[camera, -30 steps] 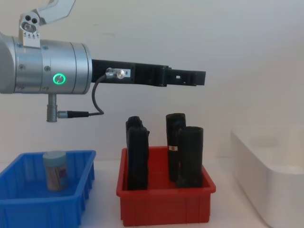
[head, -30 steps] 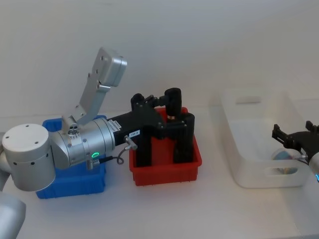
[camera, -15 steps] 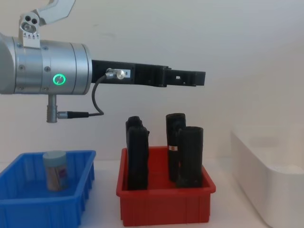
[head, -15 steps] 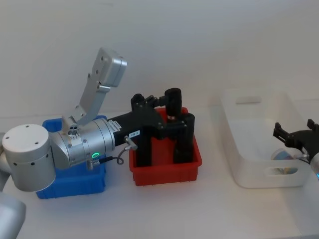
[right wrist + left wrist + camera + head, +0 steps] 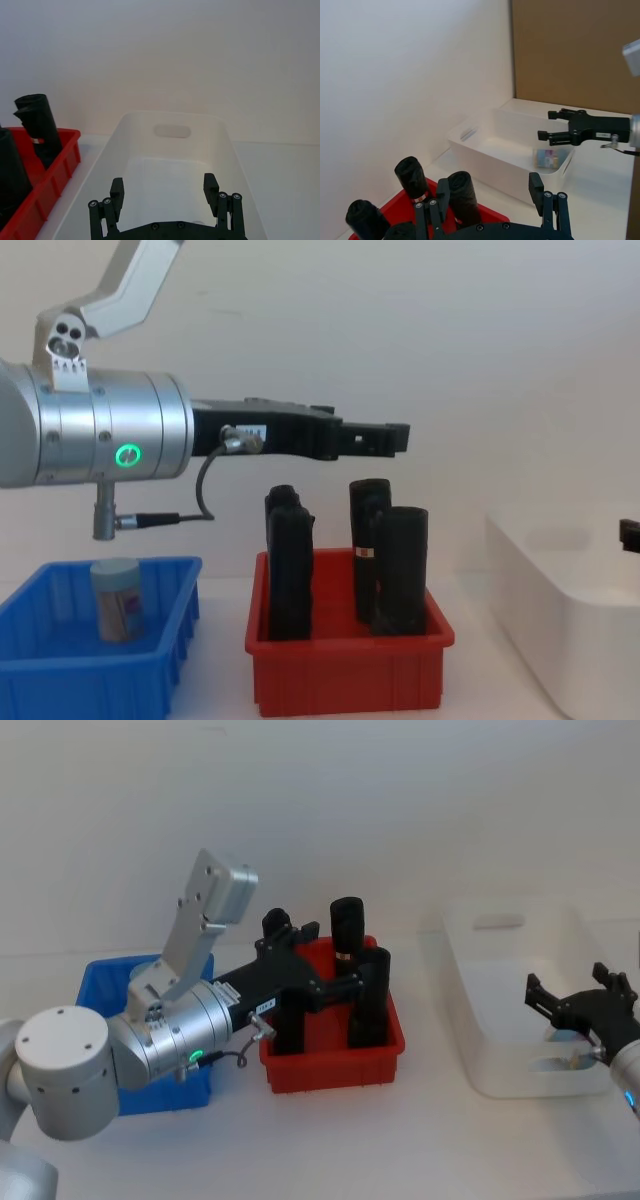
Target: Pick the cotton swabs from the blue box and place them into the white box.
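Note:
One jar of cotton swabs (image 5: 117,598) with a pale blue lid stands in the blue box (image 5: 150,670) at the left. Another jar (image 5: 550,157) lies in the white box (image 5: 520,1010) near its front wall. My left gripper (image 5: 290,932) hangs open and empty above the red bin, clear of the blue box; its fingers (image 5: 544,194) frame the left wrist view. Above the white box's near right part, my right gripper (image 5: 575,998) is open and empty, with its fingers (image 5: 210,187) spread over the box's inside.
A red bin (image 5: 335,1045) holding tall black cylinders (image 5: 400,565) stands between the blue and white boxes, under my left gripper. A bare white wall runs behind the table. The tabletop in front of the boxes is open.
My left arm has pulled back and dropped a little, so its gripper sits lower over the red bin. My right gripper has shifted slightly left over the white box.

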Available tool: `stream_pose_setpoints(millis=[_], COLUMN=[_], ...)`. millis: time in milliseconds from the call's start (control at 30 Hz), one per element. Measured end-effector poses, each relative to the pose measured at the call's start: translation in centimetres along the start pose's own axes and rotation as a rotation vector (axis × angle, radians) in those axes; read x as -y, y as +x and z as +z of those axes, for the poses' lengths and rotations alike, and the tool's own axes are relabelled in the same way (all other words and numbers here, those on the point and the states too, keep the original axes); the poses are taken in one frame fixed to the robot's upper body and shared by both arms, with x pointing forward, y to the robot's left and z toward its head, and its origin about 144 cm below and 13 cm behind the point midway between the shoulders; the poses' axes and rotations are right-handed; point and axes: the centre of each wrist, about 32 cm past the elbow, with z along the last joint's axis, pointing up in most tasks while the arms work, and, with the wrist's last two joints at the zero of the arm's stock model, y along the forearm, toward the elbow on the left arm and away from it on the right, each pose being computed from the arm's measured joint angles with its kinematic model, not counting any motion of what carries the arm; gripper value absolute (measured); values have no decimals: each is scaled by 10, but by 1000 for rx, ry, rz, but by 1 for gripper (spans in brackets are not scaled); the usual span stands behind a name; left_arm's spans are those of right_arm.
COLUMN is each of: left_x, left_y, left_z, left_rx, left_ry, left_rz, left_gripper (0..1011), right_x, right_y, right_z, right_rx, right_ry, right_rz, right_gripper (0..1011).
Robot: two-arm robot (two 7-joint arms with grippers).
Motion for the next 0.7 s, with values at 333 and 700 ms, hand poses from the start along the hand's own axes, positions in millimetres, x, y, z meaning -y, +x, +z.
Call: stream_pose_setpoints(millis=[333, 700], left_x=[-4, -10], left_y=[-16, -34], left_z=[-17, -36], left_rx=[38, 77], left_ry=[-7, -24], left_rz=[111, 231], left_gripper=[1003, 1003], right_x=[26, 56], right_y=[-19, -39], right_z=[3, 8], right_rx=[-1, -13], right_ry=[53, 109], right_rz=[86, 181], right_gripper=[1001, 1001])
